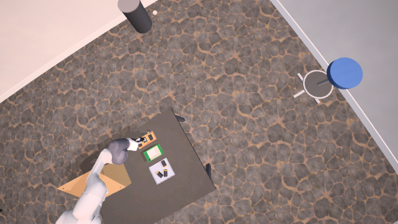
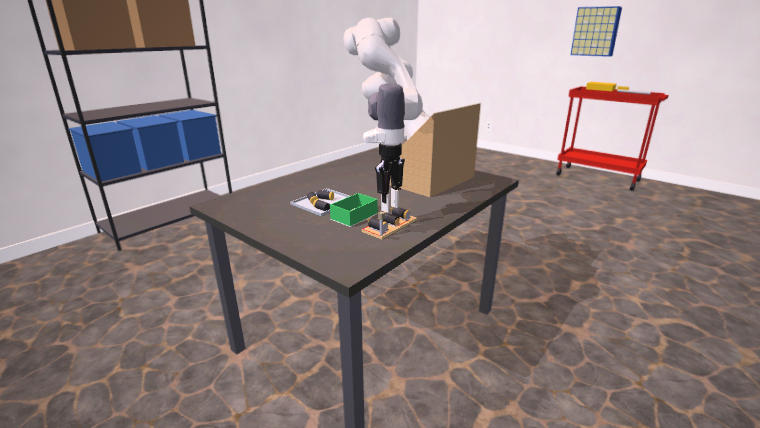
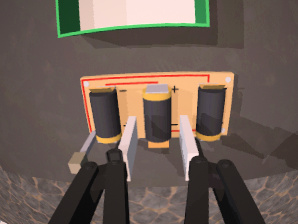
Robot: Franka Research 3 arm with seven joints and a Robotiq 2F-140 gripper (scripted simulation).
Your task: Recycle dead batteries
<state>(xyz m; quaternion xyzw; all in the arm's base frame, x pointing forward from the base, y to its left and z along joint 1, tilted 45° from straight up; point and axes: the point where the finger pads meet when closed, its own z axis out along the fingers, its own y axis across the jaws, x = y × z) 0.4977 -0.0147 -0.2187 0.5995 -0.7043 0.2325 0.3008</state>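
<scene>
Here, see smooth black batteries [image 1: 151, 137] [image 2: 389, 218] [image 3: 158, 117] with gold ends, three on an orange board [image 2: 406, 223] [image 3: 184, 100], three on a pale tray [image 1: 159, 180] [image 2: 301, 204]. Between, find the upright green box [image 1: 146, 155] [image 2: 348, 213] [image 3: 202, 12]. Above the board, note the gripper [image 1: 141, 140] [image 2: 389, 204] [image 3: 158, 127], fingers apart, holding nothing.

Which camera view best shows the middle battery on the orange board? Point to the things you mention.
The wrist view: the middle battery [image 1: 144, 140] [image 2: 390, 219] [image 3: 157, 118] appears large, its bands and neighbours distinct. The exterior view shows it small, beneath the pincer [image 2: 389, 208] [image 3: 158, 127]; the top view shows it tiny, partly hidden.

White arm [image 1: 96, 185] [image 2: 388, 58], rounded segments; dark grey wrist section [image 1: 119, 150] [image 2: 390, 106]; black gripper [image 1: 142, 139] [image 2: 389, 197] [image 3: 158, 127], 2 pale flat pads [image 3: 129, 147].
</scene>
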